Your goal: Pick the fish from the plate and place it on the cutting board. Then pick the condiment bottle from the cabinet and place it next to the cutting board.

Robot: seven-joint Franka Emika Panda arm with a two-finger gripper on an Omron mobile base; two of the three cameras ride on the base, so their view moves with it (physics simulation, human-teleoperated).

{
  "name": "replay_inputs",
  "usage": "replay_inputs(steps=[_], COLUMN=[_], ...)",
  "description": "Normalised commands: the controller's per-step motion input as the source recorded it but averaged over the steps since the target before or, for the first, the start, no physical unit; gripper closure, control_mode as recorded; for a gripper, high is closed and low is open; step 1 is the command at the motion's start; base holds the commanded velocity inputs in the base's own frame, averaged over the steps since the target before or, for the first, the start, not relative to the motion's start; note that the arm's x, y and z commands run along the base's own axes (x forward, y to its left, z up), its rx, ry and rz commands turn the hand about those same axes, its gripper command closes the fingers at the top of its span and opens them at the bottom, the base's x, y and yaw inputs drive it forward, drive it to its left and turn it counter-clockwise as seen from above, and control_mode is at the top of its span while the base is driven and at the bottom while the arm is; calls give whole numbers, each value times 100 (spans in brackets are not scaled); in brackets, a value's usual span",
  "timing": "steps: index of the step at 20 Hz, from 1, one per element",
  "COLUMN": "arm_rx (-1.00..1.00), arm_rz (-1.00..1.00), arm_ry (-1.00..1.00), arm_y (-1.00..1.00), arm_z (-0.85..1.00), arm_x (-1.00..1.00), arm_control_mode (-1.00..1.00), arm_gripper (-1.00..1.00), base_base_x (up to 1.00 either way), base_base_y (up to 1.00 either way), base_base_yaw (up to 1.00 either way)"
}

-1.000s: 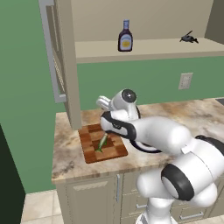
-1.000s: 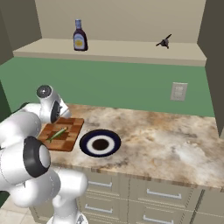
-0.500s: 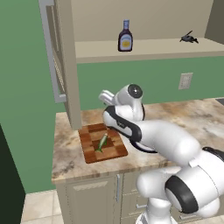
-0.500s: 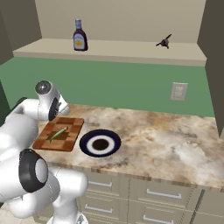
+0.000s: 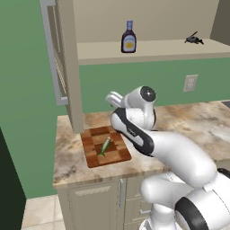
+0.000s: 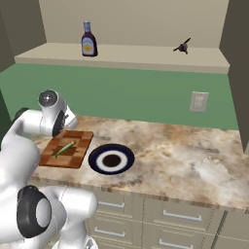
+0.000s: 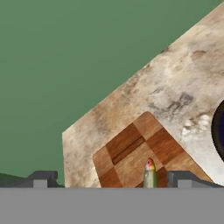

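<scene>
With the fish (image 5: 105,146) lying on the cutting board (image 5: 106,145), step one is judged complete. The hand (image 7: 109,178) is spread and empty. The condiment bottle (image 5: 128,37) stands on the cabinet (image 5: 148,47) shelf at 12 o'clock; the next move calls for reaching upward.

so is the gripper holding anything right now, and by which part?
Nothing held. The gripper is open; the fish lies free on the cutting board.

Checkered wooden cutting board (image 5: 106,146), marbled countertop (image 6: 194,160)
</scene>
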Motion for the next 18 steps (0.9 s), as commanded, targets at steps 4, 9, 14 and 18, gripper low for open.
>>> replay_inputs(steps=[4, 9, 14, 18], arm_rx=[2, 12, 26, 31], arm_rz=[0, 0, 0, -6], arm_ry=[-1, 0, 0, 0], arm_y=[-14, -31, -26, -2], arm_z=[0, 0, 0, 0], arm_x=[-21, -19, -19, -13], arm_control_mode=[-100, -100, -100, -100], arm_gripper=[-100, -100, -100, -100], base_base_x=[0, 0, 0, 0], base_base_y=[0, 0, 0, 0], base_base_yaw=[0, 0, 0, 0])
